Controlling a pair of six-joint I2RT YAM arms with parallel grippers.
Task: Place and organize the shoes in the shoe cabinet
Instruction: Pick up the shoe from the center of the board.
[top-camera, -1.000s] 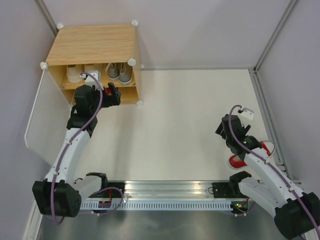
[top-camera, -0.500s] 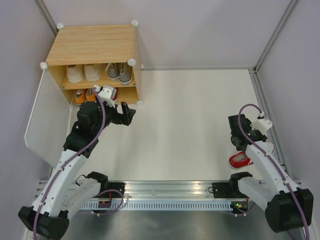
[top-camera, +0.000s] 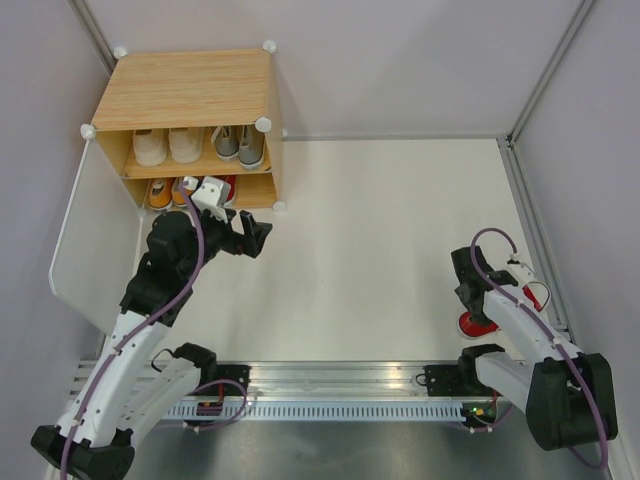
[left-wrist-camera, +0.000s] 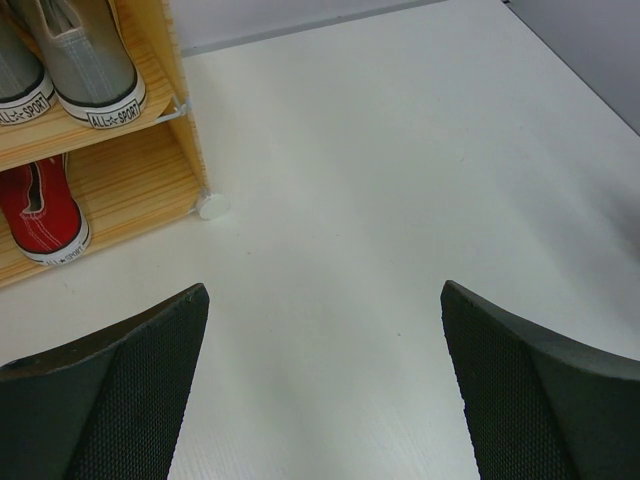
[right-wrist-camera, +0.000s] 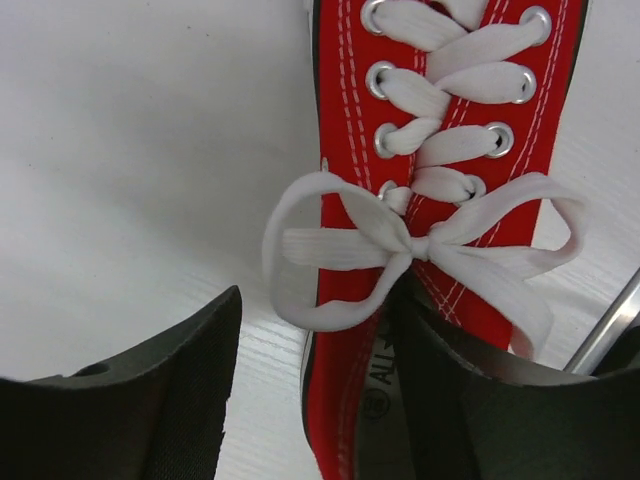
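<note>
The shoe cabinet (top-camera: 190, 90) stands at the far left with its white door (top-camera: 95, 240) swung open. Cream shoes (top-camera: 168, 146) and grey shoes (top-camera: 240, 146) fill the upper shelf. Orange shoes (top-camera: 160, 192) and one red shoe (top-camera: 228, 187) sit below. My left gripper (top-camera: 250, 235) hangs open and empty just in front of the cabinet; its view shows a grey shoe (left-wrist-camera: 95, 70) and the red shoe (left-wrist-camera: 45, 210). A second red shoe (top-camera: 475, 322) lies at the near right. My right gripper (right-wrist-camera: 315, 300) is open astride its side wall, one finger (right-wrist-camera: 470, 400) inside the shoe (right-wrist-camera: 450, 90).
A metal rail (top-camera: 330, 385) runs along the near edge between the arm bases. Grey walls and frame posts (top-camera: 545, 70) close in the table on three sides. A metal bar (right-wrist-camera: 610, 330) lies close beside the red shoe.
The left gripper has pulled back out of the cabinet's lower shelf, leaving a red shoe there. The right gripper has come down and nearer, onto the red shoe.
</note>
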